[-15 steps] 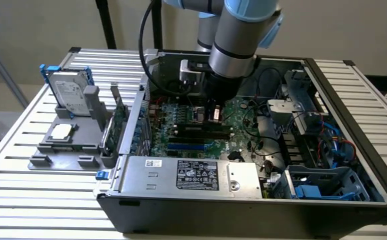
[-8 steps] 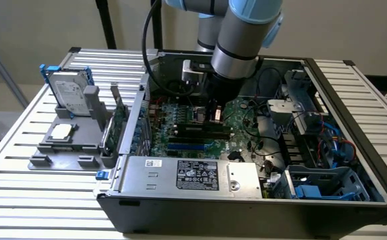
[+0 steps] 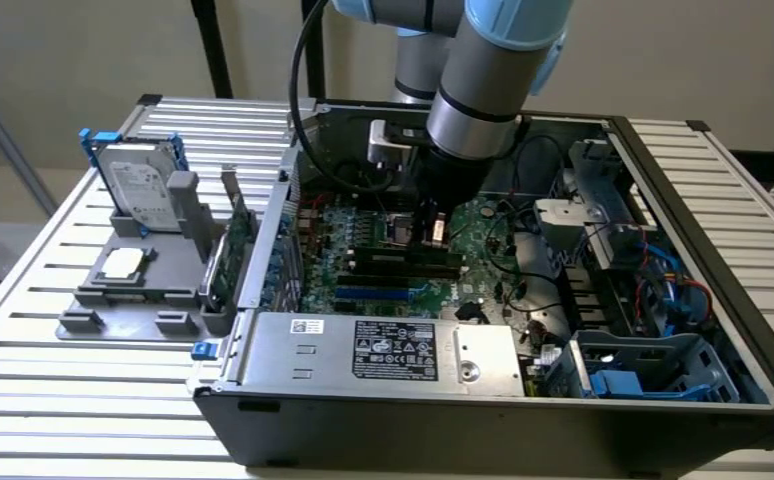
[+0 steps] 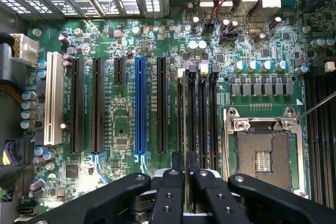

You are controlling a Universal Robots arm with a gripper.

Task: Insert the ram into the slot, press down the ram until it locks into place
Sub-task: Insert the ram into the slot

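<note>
Hand (image 4: 187, 195) clamped on ram (image 4: 186, 182) | ram between fingers, lined up with slot (image 4: 191, 124)

Item, logged from my remote station: robotics lab bench, with slatted aluminium table (image 3: 40, 330), opened desktop computer case (image 3: 494, 400), grey parts fixture (image 3: 134, 290) holding a hard drive (image 3: 140, 190), robot arm (image 3: 487, 90) overhead.

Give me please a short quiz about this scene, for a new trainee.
1. True or false: the processor socket on the motherboard holds no chip.
2. What stands on the grey holder outside the case? A) a hard drive B) a fan C) a keyboard
3. Fill in: the pincer hangs over the long ___ memory slots.
Key: 1 true; 2 A; 3 black.
</note>
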